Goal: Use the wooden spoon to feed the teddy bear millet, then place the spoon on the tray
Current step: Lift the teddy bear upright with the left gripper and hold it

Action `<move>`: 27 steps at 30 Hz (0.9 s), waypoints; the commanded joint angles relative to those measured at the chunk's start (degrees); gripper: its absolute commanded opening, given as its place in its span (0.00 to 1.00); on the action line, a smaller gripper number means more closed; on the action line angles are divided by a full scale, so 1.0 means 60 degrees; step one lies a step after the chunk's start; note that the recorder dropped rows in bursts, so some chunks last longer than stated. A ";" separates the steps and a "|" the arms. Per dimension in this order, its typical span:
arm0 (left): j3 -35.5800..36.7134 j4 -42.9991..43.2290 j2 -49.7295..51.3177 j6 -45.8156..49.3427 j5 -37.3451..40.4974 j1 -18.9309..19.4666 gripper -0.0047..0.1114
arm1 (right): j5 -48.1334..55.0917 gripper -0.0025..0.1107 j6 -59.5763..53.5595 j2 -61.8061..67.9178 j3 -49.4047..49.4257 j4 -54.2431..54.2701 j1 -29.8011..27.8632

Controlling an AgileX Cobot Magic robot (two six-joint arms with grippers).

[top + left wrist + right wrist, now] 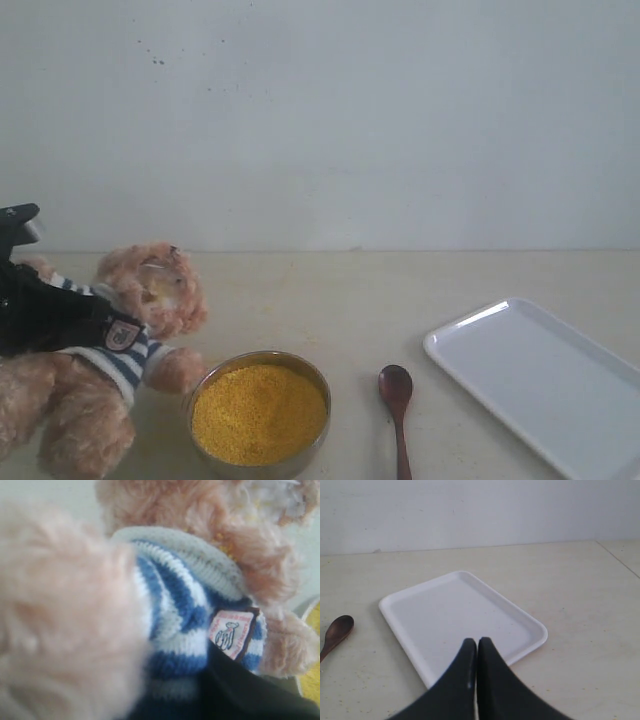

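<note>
Setting: pale wall [320, 120] behind a beige tabletop [330, 300], with the task's things in a row along the front.
Teddy bear: the teddy bear [125, 360] is at the left, held up at a tilt, its face toward the bowl, likely so that its mouth can be reached.
Left gripper: the left gripper [90, 320] is clamped across the striped shirt beside the badge [231, 634], lifting the bear.
Millet: the millet [260, 412] is heaped in a metal bowl [262, 356] just beside the bear's paw, a short carry.
Wooden spoon: the wooden spoon [396, 388] lies flat on the tabletop between bowl and tray, untouched.
Tray: the tray [540, 385] is at the right, near the spoon, ready to receive it.
Right gripper: the right gripper [476, 642] has its fingers pressed together, holds nothing and hangs above the tray's rim. Fetching the spoon looks like its job.
</note>
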 commanded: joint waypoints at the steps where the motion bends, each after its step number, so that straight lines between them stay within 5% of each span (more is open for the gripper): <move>1: -0.0327 -0.1816 0.0041 0.1954 0.0514 -0.0028 0.08 | -0.0112 0.02 -0.0027 -0.0021 -0.0025 -0.0021 -0.0024; 12: -0.1237 -0.3792 0.0060 0.2455 0.0513 0.0075 0.08 | -0.0112 0.02 -0.0025 -0.0021 -0.0025 -0.0021 -0.0024; 27: -0.1634 -0.3482 0.0040 0.2888 0.0164 0.0075 0.08 | -0.0112 0.02 -0.0025 -0.0021 -0.0025 0.0098 -0.0024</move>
